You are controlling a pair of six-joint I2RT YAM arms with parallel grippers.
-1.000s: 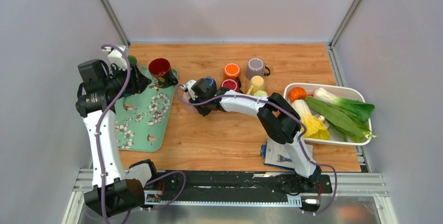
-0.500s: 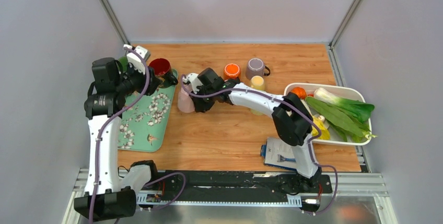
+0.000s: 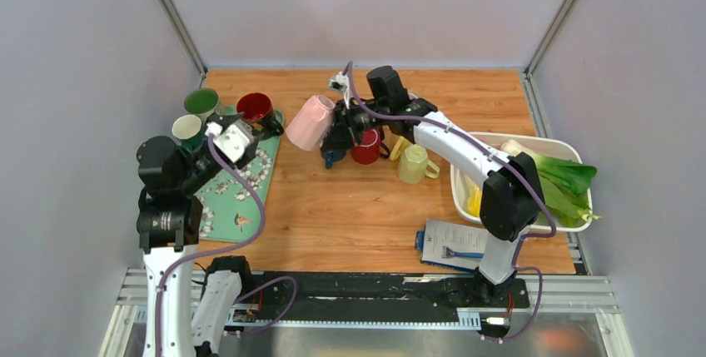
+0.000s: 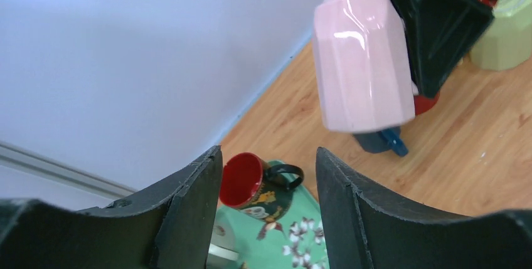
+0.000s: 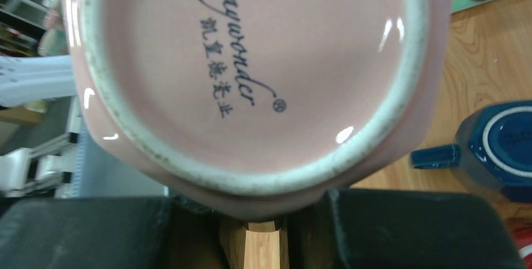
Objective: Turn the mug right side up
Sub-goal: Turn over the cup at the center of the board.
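Observation:
The pink mug (image 3: pixel 309 122) hangs tilted above the table, left of the mug cluster. My right gripper (image 3: pixel 340 129) is shut on its side. In the right wrist view the pink mug's printed base (image 5: pixel 251 62) fills the frame, and my right gripper (image 5: pixel 251 234) clamps its lower edge. In the left wrist view the pink mug (image 4: pixel 364 62) hangs with its wider end down. My left gripper (image 3: pixel 236 137) stands open over the green floral tray (image 3: pixel 241 190). It holds nothing. Between the fingers of my left gripper (image 4: pixel 268 209) a red-lined mug (image 4: pixel 257 184) shows on the tray.
On the tray's far end stand a green mug (image 3: pixel 201 103), a cream mug (image 3: pixel 186 130) and the red-lined mug (image 3: pixel 255 108). A blue mug (image 3: pixel 333 157), a red mug (image 3: pixel 365 149) and a pale yellow mug (image 3: pixel 414 164) sit mid-table. A white bin of vegetables (image 3: pixel 574 207) and a booklet (image 3: pixel 454 245) lie right.
My right gripper has lifted the pink mug off the table beside the tray and carried it up and back. My left arm rose over the tray and its jaws widened.

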